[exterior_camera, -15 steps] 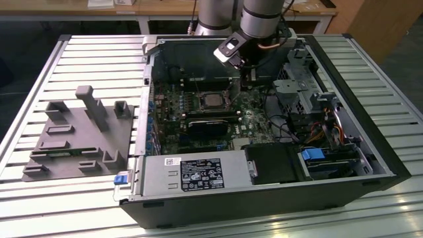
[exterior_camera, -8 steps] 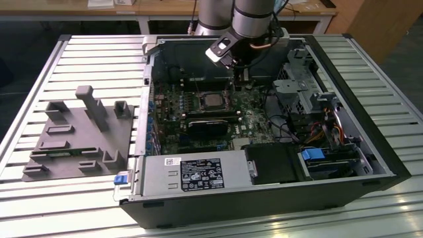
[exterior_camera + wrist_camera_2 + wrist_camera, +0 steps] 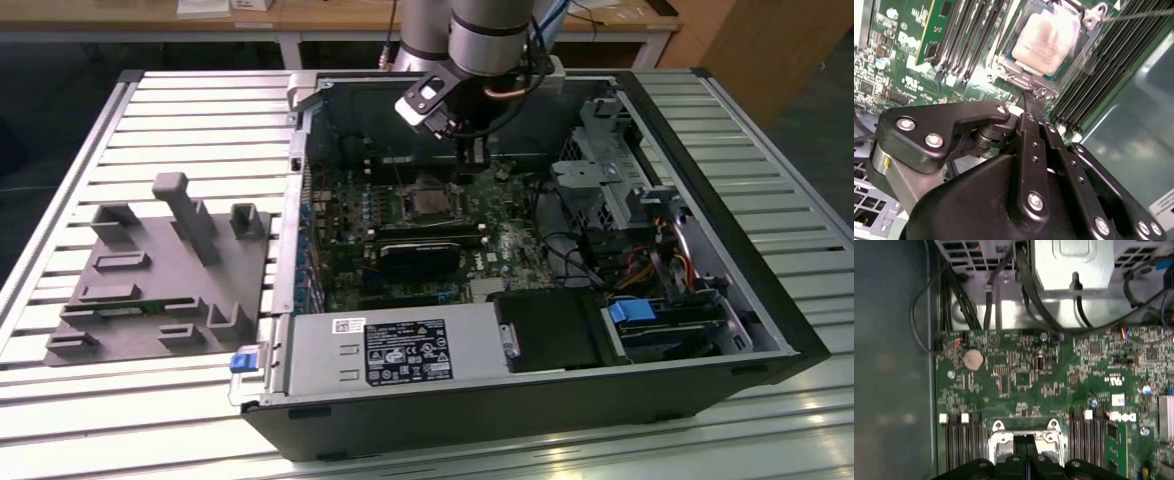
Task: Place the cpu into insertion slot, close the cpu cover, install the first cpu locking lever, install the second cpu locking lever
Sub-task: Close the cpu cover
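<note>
The cpu (image 3: 1046,40) lies flat in the insertion slot (image 3: 430,200) on the green motherboard, its dull silver top showing through the window of the cpu cover (image 3: 1005,64). The cover frame lies down around the chip. A thin metal lever rod (image 3: 1134,15) runs off from one corner of the socket. My gripper (image 3: 1031,99) hovers just beside the socket's edge with its black fingers pressed together and nothing between them. In the exterior view the gripper (image 3: 470,158) hangs over the far side of the socket. In the first wrist view its fingers (image 3: 1026,440) overlap the socket frame (image 3: 999,440).
Long black memory slots (image 3: 969,30) flank the socket. A black card (image 3: 420,255) sits just in front of it, the power supply (image 3: 387,350) nearer still. A drive cage (image 3: 614,180) with cables stands at the exterior view's right, and a grey fixture (image 3: 160,270) lies outside the case at its left.
</note>
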`<state>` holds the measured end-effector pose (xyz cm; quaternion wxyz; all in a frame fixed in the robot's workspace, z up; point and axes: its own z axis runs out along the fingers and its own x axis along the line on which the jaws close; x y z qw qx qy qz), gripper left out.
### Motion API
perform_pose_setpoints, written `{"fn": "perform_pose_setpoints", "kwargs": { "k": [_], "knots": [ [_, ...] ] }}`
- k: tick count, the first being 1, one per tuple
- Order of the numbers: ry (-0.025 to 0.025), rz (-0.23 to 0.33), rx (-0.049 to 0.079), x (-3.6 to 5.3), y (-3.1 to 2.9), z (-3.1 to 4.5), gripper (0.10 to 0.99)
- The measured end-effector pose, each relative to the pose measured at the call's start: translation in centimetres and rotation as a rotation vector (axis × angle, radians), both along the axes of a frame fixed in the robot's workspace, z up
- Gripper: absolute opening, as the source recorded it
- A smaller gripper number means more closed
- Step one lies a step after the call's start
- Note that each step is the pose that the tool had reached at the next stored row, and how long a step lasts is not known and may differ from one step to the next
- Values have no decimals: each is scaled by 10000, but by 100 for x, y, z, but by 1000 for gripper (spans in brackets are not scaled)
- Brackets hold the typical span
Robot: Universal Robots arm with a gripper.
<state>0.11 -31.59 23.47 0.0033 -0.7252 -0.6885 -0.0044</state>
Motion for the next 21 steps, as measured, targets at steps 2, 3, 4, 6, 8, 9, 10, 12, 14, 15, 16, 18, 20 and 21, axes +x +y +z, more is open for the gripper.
{"fn": "perform_pose_setpoints", "kwargs": {
  "k": [2,3,4,6,8,9,10,12,14,15,16,18,20,21],
  "knots": [
    [0,0,-2,-19,0,0,102],
    [0,0,-2,-26,0,0,102],
    [0,0,-2,-38,0,0,102],
    [-5,1,0,-79,1,-5,102],
    [-6,0,0,-130,1,-12,102],
    [-7,1,-1,-152,0,-17,102],
    [-7,0,0,-170,1,-23,102],
    [-6,0,-1,-196,1,-35,102],
    [-6,0,-2,-222,0,-42,102],
    [-6,0,-2,-235,0,-45,102],
    [-6,0,-2,-249,0,-48,102],
    [-7,0,-1,-277,0,-56,102],
    [-7,0,0,-301,0,-64,102],
    [-6,0,-1,-310,0,-67,102]
  ]
}}
